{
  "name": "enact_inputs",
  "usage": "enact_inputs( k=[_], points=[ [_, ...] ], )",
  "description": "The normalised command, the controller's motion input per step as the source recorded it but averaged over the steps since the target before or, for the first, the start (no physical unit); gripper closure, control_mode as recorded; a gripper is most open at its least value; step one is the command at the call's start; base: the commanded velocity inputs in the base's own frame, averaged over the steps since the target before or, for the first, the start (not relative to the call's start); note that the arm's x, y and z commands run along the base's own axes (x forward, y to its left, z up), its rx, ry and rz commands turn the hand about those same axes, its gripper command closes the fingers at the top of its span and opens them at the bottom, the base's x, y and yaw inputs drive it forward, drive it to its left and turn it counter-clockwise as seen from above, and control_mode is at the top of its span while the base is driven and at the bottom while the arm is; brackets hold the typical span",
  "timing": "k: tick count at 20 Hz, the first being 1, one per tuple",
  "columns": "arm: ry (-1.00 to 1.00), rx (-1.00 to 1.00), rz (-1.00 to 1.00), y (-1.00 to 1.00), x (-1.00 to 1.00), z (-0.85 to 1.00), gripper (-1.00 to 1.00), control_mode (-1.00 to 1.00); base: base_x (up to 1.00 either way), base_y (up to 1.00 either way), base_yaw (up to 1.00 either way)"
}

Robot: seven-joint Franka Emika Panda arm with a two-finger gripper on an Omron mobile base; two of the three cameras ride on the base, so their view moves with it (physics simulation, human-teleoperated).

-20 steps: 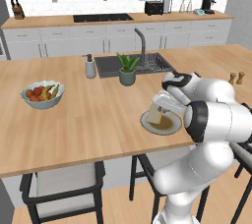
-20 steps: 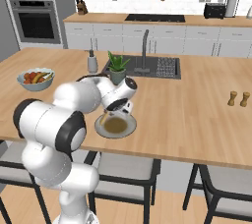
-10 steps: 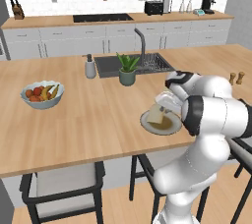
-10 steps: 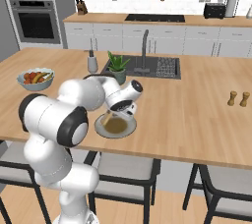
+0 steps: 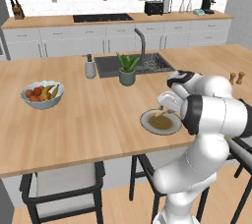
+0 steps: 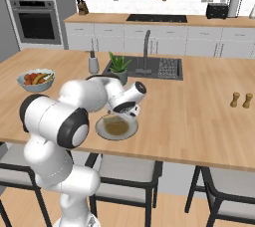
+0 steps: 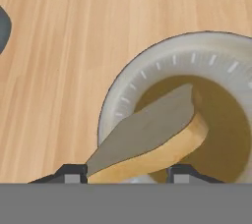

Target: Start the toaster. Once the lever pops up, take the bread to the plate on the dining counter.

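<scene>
My gripper (image 7: 125,175) has opened and let go of the bread (image 7: 152,137), a tan slice tilted between the two finger tips, low over the plate (image 7: 142,70). The slice's far end hangs over the plate's brownish middle; whether it touches is unclear. In the left base view the gripper (image 5: 165,108) hovers at the grey-beige plate (image 5: 146,121) on the dining counter (image 5: 74,115), near its front edge. From the right base view the gripper (image 6: 127,114) and bread (image 6: 115,120) sit above the plate (image 6: 102,130). The black toaster (image 5: 153,7) stands far off on the wall-side counter.
A dark sink (image 5: 135,63) with a tap, a potted plant (image 5: 127,69) and a soap dispenser (image 5: 90,67) lie behind the plate. A fruit bowl (image 5: 43,93) stands to the left. Salt and pepper shakers (image 5: 236,77) stand to the right. Stools line the counter's front.
The hand with the bread has sunk slightly and shifted a little right over the plate, then let go of the bread. The plate and other things stay put.
</scene>
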Motion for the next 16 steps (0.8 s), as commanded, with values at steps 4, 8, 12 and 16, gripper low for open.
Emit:
enact_inputs(
  k=[4,8,12,16],
  points=[
    [0.0,0.0,-0.03,-0.3,-0.06,0.0,-1.0,-1.0,0.0,0.0,0.0],
    [0.0,0.0,-0.11,-0.29,-0.14,0.08,-1.0,-1.0,0.0,0.0,0.0],
    [0.0,-0.04,-0.13,-0.09,-0.22,0.39,-1.0,-1.0,0.0,0.0,0.0],
    [0.0,-0.1,-0.06,0.11,-0.33,0.54,-1.0,-1.0,0.0,0.0,0.0]
  ],
)
